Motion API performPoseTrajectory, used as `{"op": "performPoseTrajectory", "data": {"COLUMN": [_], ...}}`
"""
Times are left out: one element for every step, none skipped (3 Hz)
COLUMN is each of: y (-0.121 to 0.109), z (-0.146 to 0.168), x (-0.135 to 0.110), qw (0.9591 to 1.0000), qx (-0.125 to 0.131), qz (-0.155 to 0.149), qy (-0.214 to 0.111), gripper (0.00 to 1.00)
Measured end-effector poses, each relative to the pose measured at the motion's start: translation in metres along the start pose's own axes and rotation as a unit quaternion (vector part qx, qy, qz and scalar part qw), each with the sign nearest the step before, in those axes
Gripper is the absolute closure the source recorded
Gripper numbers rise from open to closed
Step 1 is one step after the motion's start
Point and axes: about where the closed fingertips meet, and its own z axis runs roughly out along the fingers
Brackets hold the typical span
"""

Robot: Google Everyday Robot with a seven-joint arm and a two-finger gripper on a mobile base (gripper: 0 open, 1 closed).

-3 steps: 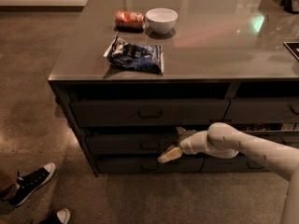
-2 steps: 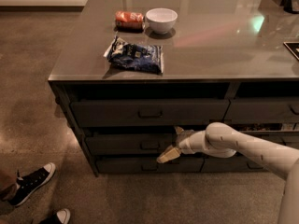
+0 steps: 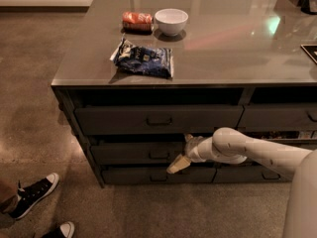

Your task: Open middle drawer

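Sitting beside the gripper, the middle drawer shows a low dark-grey front.

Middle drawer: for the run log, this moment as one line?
target: middle drawer | gripper: at its front, right of the pull | opened: cannot tell
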Motion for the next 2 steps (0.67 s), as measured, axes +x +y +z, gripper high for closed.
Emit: {"op": "performPoseTrajectory", "data": {"y": [0.0, -0.0016], "z": [0.0001, 0.0081], "x": [0.0, 0.0041], "qw": [1.0, 0.9999], "qx": [0.0, -0.008], "qz": [0.0, -0.012], "qy": [0.0, 0.006], "gripper": [0.0, 0.0]}}
